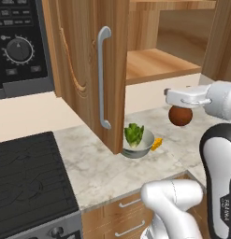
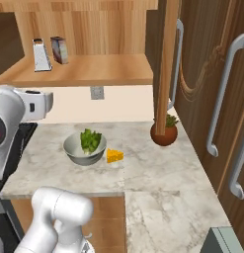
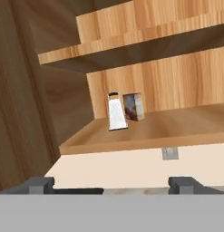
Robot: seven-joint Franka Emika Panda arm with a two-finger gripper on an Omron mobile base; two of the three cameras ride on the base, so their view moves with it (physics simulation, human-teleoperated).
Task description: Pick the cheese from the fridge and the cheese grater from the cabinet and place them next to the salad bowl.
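Standing upright on cabinet shelf (image 2: 94,71), cheese grater (image 3: 117,112) beside dark box (image 3: 133,107), gripper (image 3: 111,183) fingertips wide apart, empty, cheese (image 2: 114,156) touching salad bowl (image 2: 83,150), half hidden from left by cabinet door (image 1: 89,65).

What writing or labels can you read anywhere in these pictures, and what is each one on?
"FRANKA" runs down the robot arm's dark link.
White labels on the black appliance panel around its dial: too blurred to read.
The small dark box beside the cheese grater: nothing legible.
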